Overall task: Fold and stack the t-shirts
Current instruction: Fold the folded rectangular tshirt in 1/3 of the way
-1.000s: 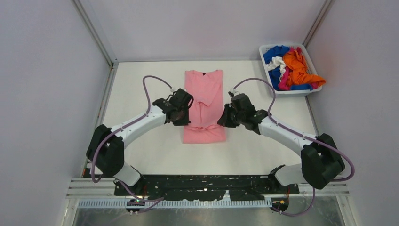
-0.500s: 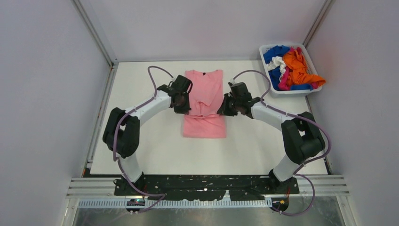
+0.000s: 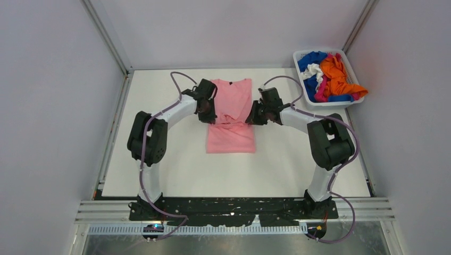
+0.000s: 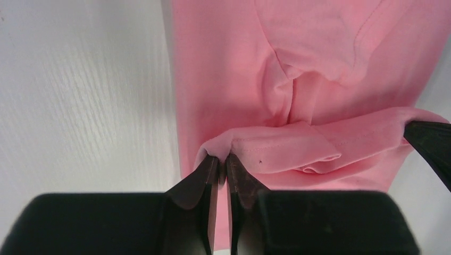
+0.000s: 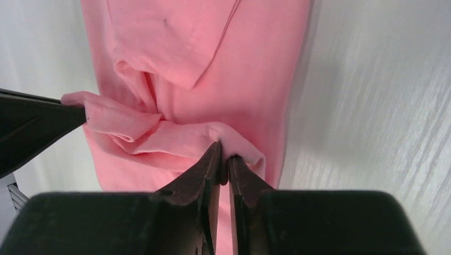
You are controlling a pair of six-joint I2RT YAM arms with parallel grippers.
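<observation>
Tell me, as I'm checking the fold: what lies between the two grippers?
The lifted hem of the light pink t-shirt spans that gap, its corners pinched by the left gripper and right gripper; both wrist views show it.

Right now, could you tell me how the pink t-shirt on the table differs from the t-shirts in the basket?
The pink t-shirt lies flat, partly folded; the basket t-shirts are a crumpled heap. The pink t-shirt is pinched by the left gripper and right gripper; the basket t-shirts are untouched. Both are plain cloth.
</observation>
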